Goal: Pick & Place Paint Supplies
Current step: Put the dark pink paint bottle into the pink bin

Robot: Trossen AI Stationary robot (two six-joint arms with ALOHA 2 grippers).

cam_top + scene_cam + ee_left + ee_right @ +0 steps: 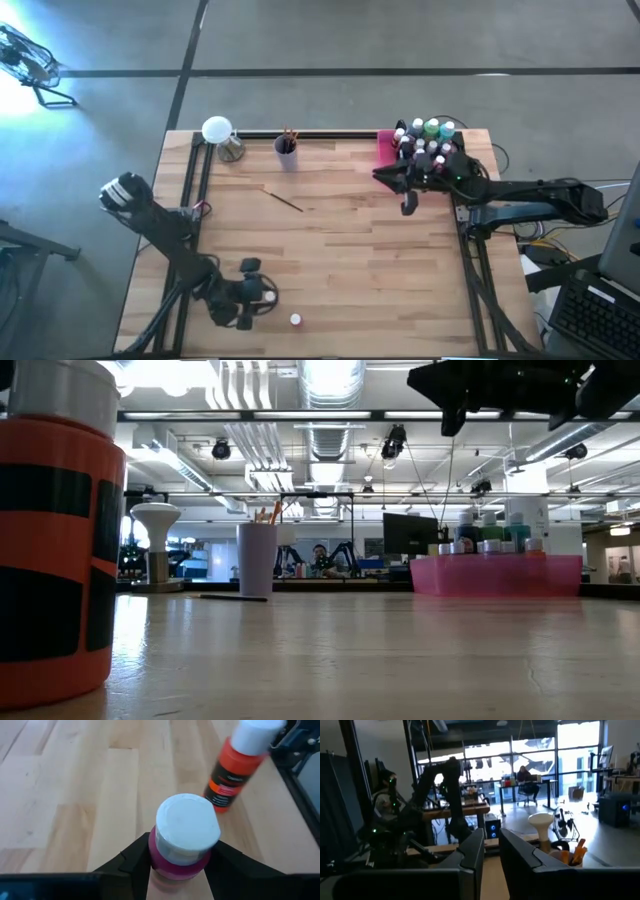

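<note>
A magenta paint bottle (181, 847) with a white cap stands between the fingers of my left gripper (255, 297), which is shut on it near the table's front left. An orange-red white-capped bottle (231, 772) stands upright on the table close beside it. Several more bottles (428, 140) stand in the pink tray (384, 148) at the far right. My right gripper (408, 203) hovers high just in front of that tray. Only a narrow gap shows between its fingers (492, 855), with nothing in it. A thin brush (284, 200) lies flat on the table. My left gripper pinches the magenta bottle's upper body (159, 865), just under the white cap, between its two fingers. The fingers slant down at it from the table's left. The bottle sits upright in the hold; its base is hidden, so I cannot tell whether it rests on the table.
A lilac cup (287, 155) with brushes stands at the far edge. A white round-topped lamp (217, 130) and a metal cup (232, 150) stand left of it. Bare wood spans the table's middle.
</note>
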